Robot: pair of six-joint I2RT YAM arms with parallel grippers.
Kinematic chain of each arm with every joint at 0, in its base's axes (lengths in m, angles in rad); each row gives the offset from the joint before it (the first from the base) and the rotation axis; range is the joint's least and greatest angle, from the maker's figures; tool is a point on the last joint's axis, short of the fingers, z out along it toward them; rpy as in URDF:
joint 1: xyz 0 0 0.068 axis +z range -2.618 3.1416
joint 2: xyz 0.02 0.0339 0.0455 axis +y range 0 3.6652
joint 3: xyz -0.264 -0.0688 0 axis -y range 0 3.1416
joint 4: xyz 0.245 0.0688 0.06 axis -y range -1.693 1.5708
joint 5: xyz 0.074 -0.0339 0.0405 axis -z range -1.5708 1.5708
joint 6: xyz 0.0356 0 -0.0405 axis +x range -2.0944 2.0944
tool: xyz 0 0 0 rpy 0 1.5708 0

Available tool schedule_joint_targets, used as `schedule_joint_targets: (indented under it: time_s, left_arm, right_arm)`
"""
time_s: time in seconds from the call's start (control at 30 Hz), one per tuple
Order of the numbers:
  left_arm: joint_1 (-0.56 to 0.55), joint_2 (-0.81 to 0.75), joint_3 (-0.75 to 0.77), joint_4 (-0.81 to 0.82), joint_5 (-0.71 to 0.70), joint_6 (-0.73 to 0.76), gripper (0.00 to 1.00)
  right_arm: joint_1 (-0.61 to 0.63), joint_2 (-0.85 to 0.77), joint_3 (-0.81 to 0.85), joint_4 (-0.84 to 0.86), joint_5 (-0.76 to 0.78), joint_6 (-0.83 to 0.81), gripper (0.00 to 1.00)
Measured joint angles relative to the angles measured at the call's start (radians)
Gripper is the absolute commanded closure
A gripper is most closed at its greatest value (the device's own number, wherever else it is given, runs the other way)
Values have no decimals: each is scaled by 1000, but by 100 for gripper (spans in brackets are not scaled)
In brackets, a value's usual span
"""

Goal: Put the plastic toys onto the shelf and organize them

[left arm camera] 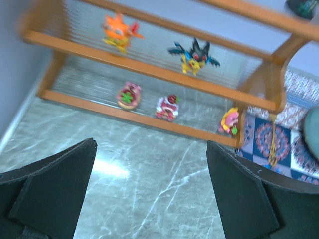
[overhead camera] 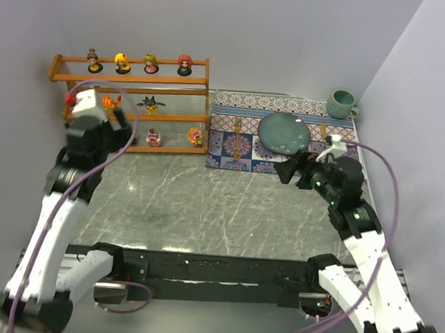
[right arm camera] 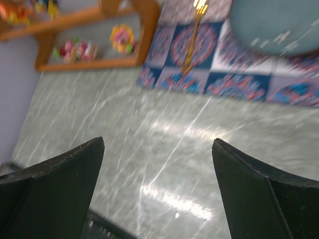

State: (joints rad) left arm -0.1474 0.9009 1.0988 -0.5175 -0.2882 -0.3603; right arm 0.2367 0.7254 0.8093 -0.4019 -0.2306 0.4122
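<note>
The plastic toys are all sitting on the shelf (overhead camera: 207, 98), which is standing at the upper left of the top view, against the back wall. Four big-headed dolls are lining its top tier, running from the leftmost doll (overhead camera: 95, 59) to the red-haired doll (overhead camera: 184, 64). On the middle tier the orange creature (left arm camera: 117, 31) and the dark-blue winged creature (left arm camera: 194, 54) are standing apart from each other. Three round ones are sitting in a row on the bottom tier: a pink-and-green toy (left arm camera: 128, 94), a pink-and-red toy (left arm camera: 167, 106) and a pink-and-yellow toy (left arm camera: 229, 121) just beside the right post. That is making nine, and no toy is showing off the shelf, so the placing is looking finished. At most some evening-out of the spacing is remaining.

The left pincer (left arm camera: 150, 144) is hovering over the grey marble tabletop (overhead camera: 205, 203) in front of the shelf's lower left, its jaws spread wide and gripping nothing. The right pincer (right arm camera: 157, 142) is hanging at centre right of the top view, likewise gaping and empty, just beside the patterned placemat (overhead camera: 239, 149). That placemat is carrying a teal plate (overhead camera: 283, 132) and a gold fork (overhead camera: 238, 133), and a teal mug (overhead camera: 341, 104) is standing at its far right corner.
</note>
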Motion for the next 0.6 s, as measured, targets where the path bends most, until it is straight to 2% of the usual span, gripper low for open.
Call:
schedule_joint_targets:
  time_s: [0.3,0.6]
  left_arm:
    - [0,-453,-50,-114,-92,-2,3]
    - [0,-662,-64,-219,-186,-45,3]
  right_arm:
    - [5,-163,98,-109,341,-90,0]
    - [134,-267,72,-130,597,-169,0]
